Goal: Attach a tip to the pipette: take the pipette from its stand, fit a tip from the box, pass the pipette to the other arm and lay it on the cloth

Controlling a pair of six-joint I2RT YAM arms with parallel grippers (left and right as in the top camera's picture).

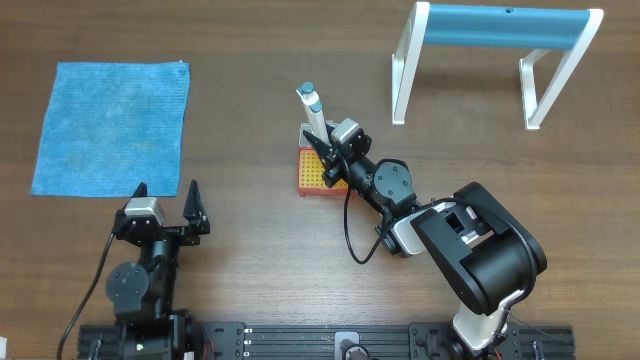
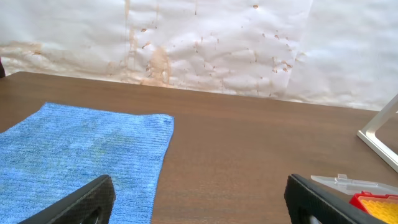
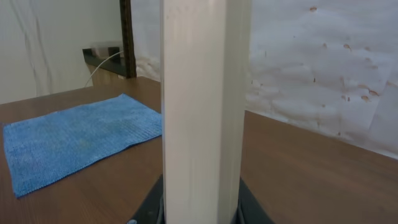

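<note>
Right arm (image 1: 392, 183) extends over the tip box (image 1: 308, 178), right tool (image 1: 323, 150) clamping the upright pipette (image 1: 313, 108); left tool (image 1: 167, 190) gapes wide.

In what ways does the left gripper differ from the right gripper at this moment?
The left gripper is open and empty; the right gripper is shut on the pipette. The left one sits by the near edge of the cloth; the right one is by the tip box. Both have two black fingers.
</note>
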